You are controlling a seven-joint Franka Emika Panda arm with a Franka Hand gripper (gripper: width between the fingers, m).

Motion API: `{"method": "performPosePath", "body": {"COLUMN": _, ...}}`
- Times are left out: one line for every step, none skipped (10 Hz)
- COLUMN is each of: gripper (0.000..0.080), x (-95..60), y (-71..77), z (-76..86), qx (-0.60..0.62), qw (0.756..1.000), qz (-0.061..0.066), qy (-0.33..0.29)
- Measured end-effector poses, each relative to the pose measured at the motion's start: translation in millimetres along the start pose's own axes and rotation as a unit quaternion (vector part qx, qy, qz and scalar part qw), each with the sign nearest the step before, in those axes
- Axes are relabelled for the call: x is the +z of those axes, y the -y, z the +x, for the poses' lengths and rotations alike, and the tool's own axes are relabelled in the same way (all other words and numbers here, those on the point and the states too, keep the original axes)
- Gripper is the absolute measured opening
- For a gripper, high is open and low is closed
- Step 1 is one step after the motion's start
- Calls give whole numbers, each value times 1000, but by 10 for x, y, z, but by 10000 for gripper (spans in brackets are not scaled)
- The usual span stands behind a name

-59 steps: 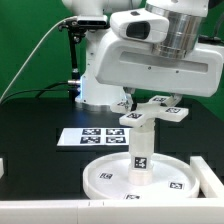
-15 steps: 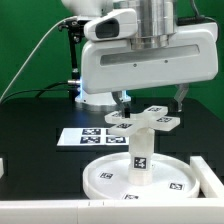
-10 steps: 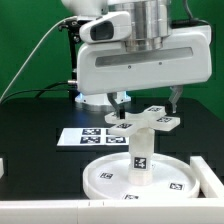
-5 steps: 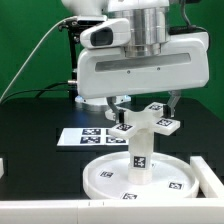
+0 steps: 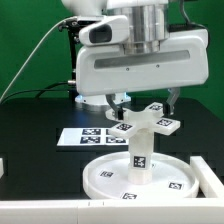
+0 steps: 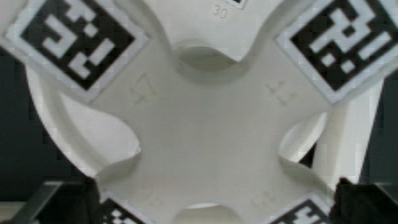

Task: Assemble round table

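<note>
On the black table [image 5: 30, 130] stand one disc [image 5: 165, 166], one post [image 5: 141, 150], one cross foot [image 5: 146, 123]; pincer [image 5: 147, 106] spread either side of the foot, clamping or not unclear.

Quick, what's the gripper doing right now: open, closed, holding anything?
Gripper: fingers spread on either side of the cross-shaped foot; whether they are clamping it cannot be told.

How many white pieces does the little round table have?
3. The big round disc lies flat at the front. The short post stands upright in its middle. The cross-shaped foot sits on top of the post. None seems hidden.
</note>
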State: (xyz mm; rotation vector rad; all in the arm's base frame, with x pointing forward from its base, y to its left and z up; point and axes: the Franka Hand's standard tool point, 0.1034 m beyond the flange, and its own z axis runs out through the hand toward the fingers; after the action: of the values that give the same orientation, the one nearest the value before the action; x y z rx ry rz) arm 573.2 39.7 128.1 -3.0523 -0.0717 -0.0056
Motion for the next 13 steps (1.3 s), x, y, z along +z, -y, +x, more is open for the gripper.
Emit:
{"method": "performPosePath", "body": {"gripper": 649, "x": 5, "y": 4, "z": -54, "qx": 0, "qw": 1000, "qz": 0, "qy": 1}}
{"method": "performPosePath", "body": {"gripper": 649, "x": 39, "y": 2, "z": -113, "qx": 1, "qw": 1000, "qz": 0, "qy": 4}}
{"method": "performPosePath", "body": {"gripper": 649, "x": 78, "y": -1, "z": -146, "qx": 1, "qw": 1000, "qz": -1, "qy": 6}}
{"method": "performPosePath", "body": {"gripper": 649, "x": 124, "y": 8, "z": -173, "qx": 0, "qw": 1000, "qz": -2, "qy": 6}}
{"method": "performPosePath", "body": {"gripper": 649, "x": 160, "y": 5, "z": -195, "qx": 0, "qw": 1000, "qz": -2, "qy": 9}}
{"method": "performPosePath", "body": {"gripper": 649, "x": 175, "y": -8, "z": -197, "qx": 1, "qw": 1000, "qz": -3, "qy": 10}}
{"method": "performPosePath", "body": {"gripper": 649, "x": 186, "y": -22, "z": -189, "qx": 2, "qw": 1000, "qz": -3, "qy": 11}}
{"method": "performPosePath", "body": {"gripper": 649, "x": 199, "y": -20, "z": -194, "qx": 2, "qw": 1000, "qz": -4, "qy": 12}}
{"method": "performPosePath", "body": {"gripper": 649, "x": 202, "y": -22, "z": -196, "qx": 2, "qw": 1000, "qz": -4, "qy": 12}}
{"method": "performPosePath", "body": {"gripper": 549, "x": 205, "y": -22, "z": -199, "qx": 2, "qw": 1000, "qz": -4, "qy": 12}}
{"method": "performPosePath", "body": {"gripper": 445, "x": 202, "y": -32, "z": -193, "qx": 3, "qw": 1000, "qz": -4, "qy": 11}}
{"method": "performPosePath", "body": {"gripper": 445, "x": 202, "y": -30, "z": -193, "qx": 3, "qw": 1000, "qz": -4, "qy": 11}}
{"method": "performPosePath", "body": {"gripper": 445, "x": 202, "y": -31, "z": -193, "qx": 3, "qw": 1000, "qz": -4, "qy": 11}}
